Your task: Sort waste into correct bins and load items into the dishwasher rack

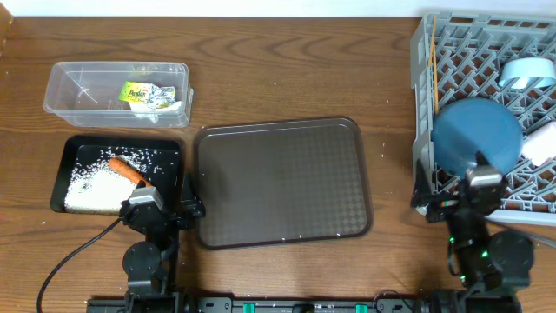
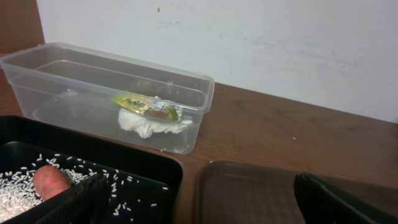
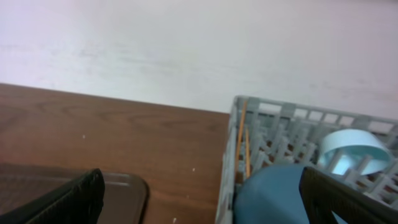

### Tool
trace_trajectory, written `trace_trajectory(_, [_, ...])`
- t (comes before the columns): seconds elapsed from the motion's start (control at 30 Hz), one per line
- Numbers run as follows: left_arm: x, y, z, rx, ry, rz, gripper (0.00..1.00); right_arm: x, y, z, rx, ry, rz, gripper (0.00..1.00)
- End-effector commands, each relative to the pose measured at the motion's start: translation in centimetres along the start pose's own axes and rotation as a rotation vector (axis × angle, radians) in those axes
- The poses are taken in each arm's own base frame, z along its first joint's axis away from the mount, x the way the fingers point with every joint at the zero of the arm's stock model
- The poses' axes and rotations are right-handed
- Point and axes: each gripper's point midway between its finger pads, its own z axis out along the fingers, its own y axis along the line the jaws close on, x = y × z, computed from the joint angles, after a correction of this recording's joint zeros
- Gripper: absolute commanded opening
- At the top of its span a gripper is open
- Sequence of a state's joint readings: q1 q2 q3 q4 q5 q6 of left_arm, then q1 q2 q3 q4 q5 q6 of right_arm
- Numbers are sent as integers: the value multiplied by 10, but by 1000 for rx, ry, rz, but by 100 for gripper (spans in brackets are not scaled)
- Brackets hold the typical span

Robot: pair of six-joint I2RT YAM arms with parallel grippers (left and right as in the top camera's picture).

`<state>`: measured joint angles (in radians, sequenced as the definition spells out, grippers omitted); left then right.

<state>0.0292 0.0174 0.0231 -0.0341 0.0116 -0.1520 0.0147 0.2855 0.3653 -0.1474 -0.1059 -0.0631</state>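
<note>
The crumpled wrapper (image 1: 152, 94) (image 2: 149, 112) lies in the clear tub (image 1: 61, 96) (image 2: 205, 93). The carrot (image 1: 129, 170) (image 2: 51, 180) and rice (image 1: 95, 187) (image 2: 15, 190) lie in the black tray (image 1: 61, 174) (image 2: 161, 168). The grey rack (image 1: 469, 52) (image 3: 280, 118) holds the dark-blue bowl (image 1: 476, 135) (image 3: 273, 193), light-blue cup (image 1: 526, 71) (image 3: 351, 149), chopsticks (image 1: 433, 69) (image 3: 244, 140) and a pale bowl (image 1: 540, 139) cut off by the frame edge. My left gripper (image 1: 165, 207) (image 2: 202, 202) is open and empty at the black tray's near right corner. My right gripper (image 1: 453, 196) (image 3: 208, 202) is open and empty at the rack's near left corner.
A large dark brown serving tray (image 1: 282, 183) (image 2: 249, 193) (image 3: 124, 186) lies between the black tray and the rack. A few rice grains (image 1: 383, 155) are scattered on the wooden table near the rack. A white wall stands behind the table.
</note>
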Motion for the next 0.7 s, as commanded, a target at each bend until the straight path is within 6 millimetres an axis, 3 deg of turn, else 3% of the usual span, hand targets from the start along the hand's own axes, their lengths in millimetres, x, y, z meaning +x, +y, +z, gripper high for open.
trace_trajectory(0.0, [17,9,1,-41,50,20,98,17,13,-2,-60,-40,-10,99])
trace_trajectory(0.37, [17,9,1,-41,50,20,98,33,14,-11,-48,-138,-33,99])
trace_trajectory(0.67, [17,9,1,-41,50,20,98,45,15,-4,-54,-194,-47,99])
